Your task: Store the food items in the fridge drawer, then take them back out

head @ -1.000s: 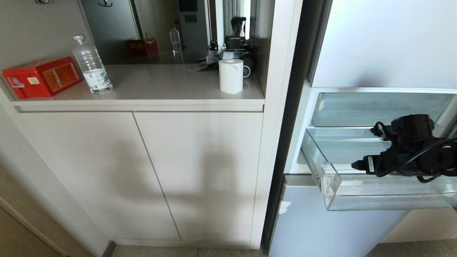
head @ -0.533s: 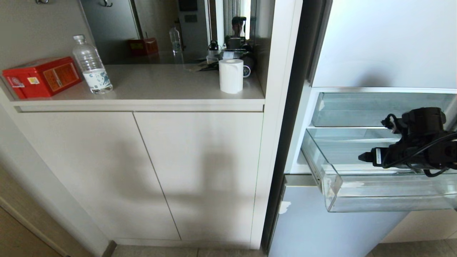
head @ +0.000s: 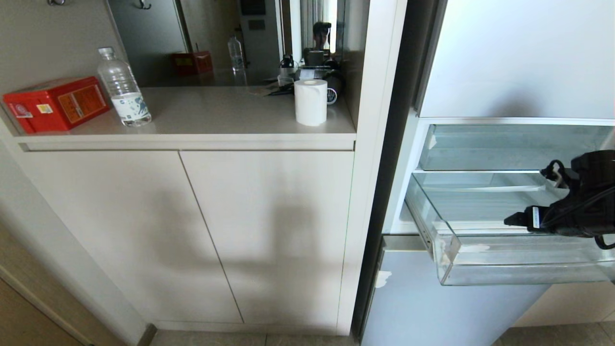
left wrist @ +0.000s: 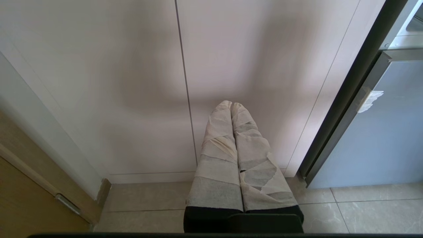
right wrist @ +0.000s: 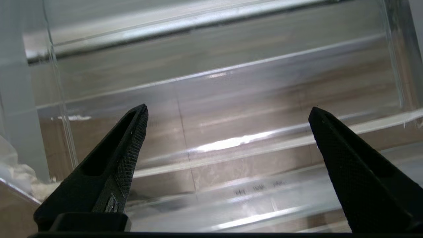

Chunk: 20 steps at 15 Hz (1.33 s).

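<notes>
The fridge drawer (head: 480, 262) stands pulled out from the open fridge at the right of the head view, below a second clear drawer (head: 504, 146) that sits pushed in. A white tape scrap (head: 473, 248) lies on the front rim near the drawer's left corner. No fruit can be seen in the visible part of the drawer; its right end runs out of the head view and part of it is hidden behind the arm.

The right gripper (right wrist: 228, 110) hangs over the right part of the pulled-out drawer, at the edge of the head view. In the right wrist view its two black jaws are spread wide with nothing between them — only the clear drawer walls and ribbed floor show beyond the tips.

The left gripper (left wrist: 231, 105) is parked low, outside the head view. In the left wrist view its tape-wrapped jaws are pressed together and empty, pointing at the base of the pale cabinet doors (left wrist: 231, 66) beside the fridge's lower door (left wrist: 380, 132), above a tiled floor (left wrist: 363, 211).

On the bench (head: 216, 115) to the left of the fridge stand a red box (head: 55, 103), a clear water bottle (head: 122, 89) just beside it, and a white paper roll (head: 311, 102) well apart — near the bench's right end.
</notes>
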Motion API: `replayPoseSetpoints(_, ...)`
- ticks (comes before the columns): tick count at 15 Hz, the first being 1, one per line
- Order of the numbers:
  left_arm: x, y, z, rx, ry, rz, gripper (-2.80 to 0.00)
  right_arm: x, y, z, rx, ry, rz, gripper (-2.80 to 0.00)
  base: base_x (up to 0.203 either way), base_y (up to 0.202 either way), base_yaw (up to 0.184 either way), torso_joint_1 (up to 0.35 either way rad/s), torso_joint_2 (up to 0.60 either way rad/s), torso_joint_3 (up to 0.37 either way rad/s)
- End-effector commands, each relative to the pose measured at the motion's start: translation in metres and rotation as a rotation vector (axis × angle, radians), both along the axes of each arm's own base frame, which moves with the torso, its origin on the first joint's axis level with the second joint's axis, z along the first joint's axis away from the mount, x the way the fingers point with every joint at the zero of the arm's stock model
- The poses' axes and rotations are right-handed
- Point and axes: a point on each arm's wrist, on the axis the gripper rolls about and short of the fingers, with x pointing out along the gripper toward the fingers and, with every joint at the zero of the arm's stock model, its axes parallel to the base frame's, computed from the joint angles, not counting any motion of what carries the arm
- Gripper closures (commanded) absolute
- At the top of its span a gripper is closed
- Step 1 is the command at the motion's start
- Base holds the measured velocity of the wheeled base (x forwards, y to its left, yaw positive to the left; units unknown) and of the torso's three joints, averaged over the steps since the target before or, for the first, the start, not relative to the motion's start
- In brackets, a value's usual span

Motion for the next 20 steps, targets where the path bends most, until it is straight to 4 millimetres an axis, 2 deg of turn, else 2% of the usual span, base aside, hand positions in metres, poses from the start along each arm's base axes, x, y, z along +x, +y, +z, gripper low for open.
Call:
replayPoseSetpoints(1, 0.000, 0.000, 0.000, 0.001, 0.001, 0.000, 0.00, -0.011, -0.005, 0.007, 0.004, 0.012, -0.017, -2.80, 0.000, 0.000, 0.000, 0.000, 0.00, 0.000)
replayPoseSetpoints(5, 0.000, 0.000, 0.000, 0.000, 0.000, 0.000, 0.00, -0.030, -0.012, 0.012, 0.015, 0.051, -0.028, -2.80, 0.000, 0.000, 0.000, 0.000, 0.00, 0.000)
replayPoseSetpoints(12, 0.000, 0.000, 0.000, -0.001, 0.001, 0.000, 0.00, -0.037, -0.013, 0.016, 0.028, 0.038, -0.026, -2.80, 0.000, 0.000, 0.000, 0.000, 0.00, 0.000)
replayPoseSetpoints(15, 0.000, 0.000, 0.000, 0.000, 0.001, -0.001, 0.00, -0.034, -0.011, 0.023, 0.076, -0.062, 0.054, -2.80, 0.000, 0.000, 0.000, 0.000, 0.00, 0.000)
replayPoseSetpoints(17, 0.000, 0.000, 0.000, -0.001, 0.001, 0.000, 0.00, -0.049, -0.006, 0.034, 0.070, -0.099, 0.060, -2.80, 0.000, 0.000, 0.000, 0.000, 0.00, 0.000)
replayPoseSetpoints(20, 0.000, 0.000, 0.000, -0.001, 0.001, -0.001, 0.00, -0.081, 0.007, 0.056, 0.041, -0.192, 0.064, -2.80, 0.000, 0.000, 0.000, 0.000, 0.00, 0.000)
